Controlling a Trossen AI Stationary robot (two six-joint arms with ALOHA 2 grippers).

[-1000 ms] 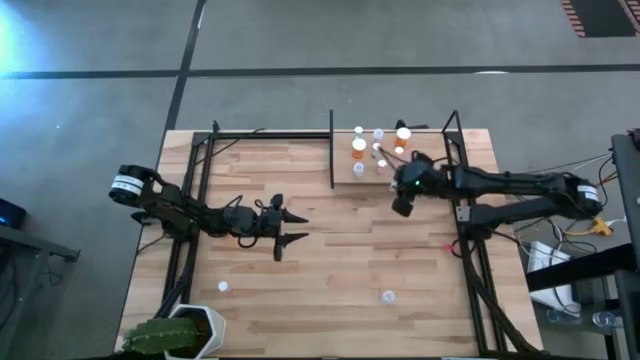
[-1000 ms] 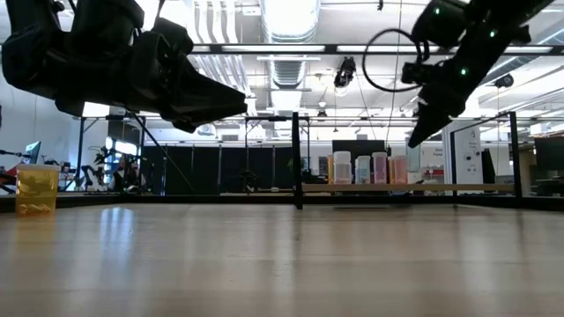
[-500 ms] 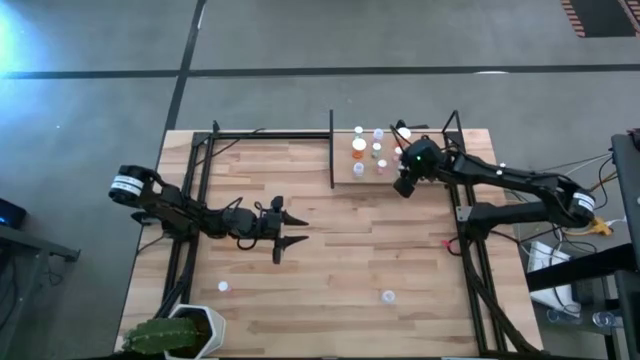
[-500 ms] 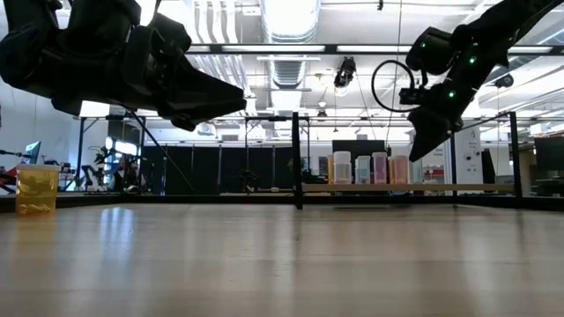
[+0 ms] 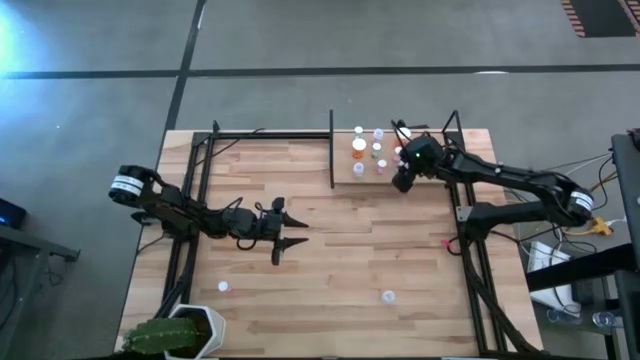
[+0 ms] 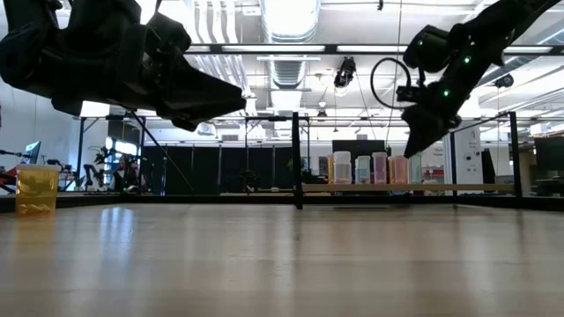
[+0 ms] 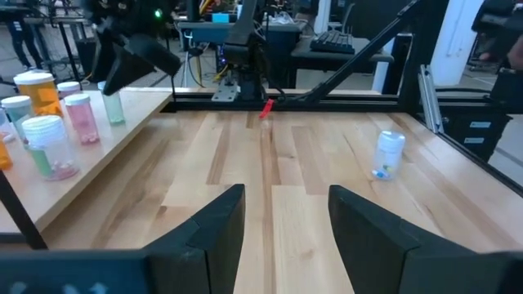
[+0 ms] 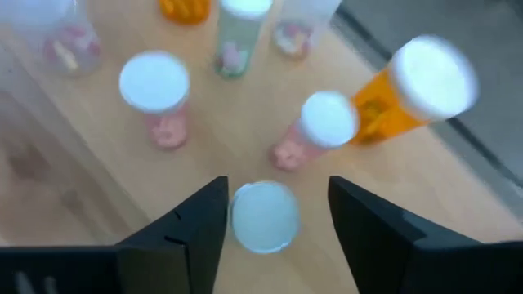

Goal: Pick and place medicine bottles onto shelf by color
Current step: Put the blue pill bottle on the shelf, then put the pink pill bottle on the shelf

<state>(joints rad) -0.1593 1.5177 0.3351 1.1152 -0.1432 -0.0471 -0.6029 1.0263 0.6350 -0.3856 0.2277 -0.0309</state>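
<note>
The right gripper (image 5: 403, 178) is hanging over the shelf (image 5: 345, 178) at the far right of the counter (image 5: 340, 250), and its fingers are standing spread, with a white-capped bottle (image 8: 264, 216) between them but not touching either one. It seems the bottle is standing on its own, so I judge the gripper is setting it free there. The medicine bottles (image 5: 368, 150) are gathering on this shelf in a tight group: an orange one (image 8: 409, 90), two with pink inside (image 8: 159, 102), and clear ones farther. They are standing upright and close together, probably so that each colour is keeping its own place.

The left gripper (image 5: 288, 230) is waiting over the middle of the counter, its fingers spread and holding nothing. Two bottles are lying apart on the near side, one at the near left (image 5: 222, 286) and one at the near right (image 5: 387, 296), so the sorting is not finished. A potted plant (image 5: 170, 335) is standing at the near left corner
</note>
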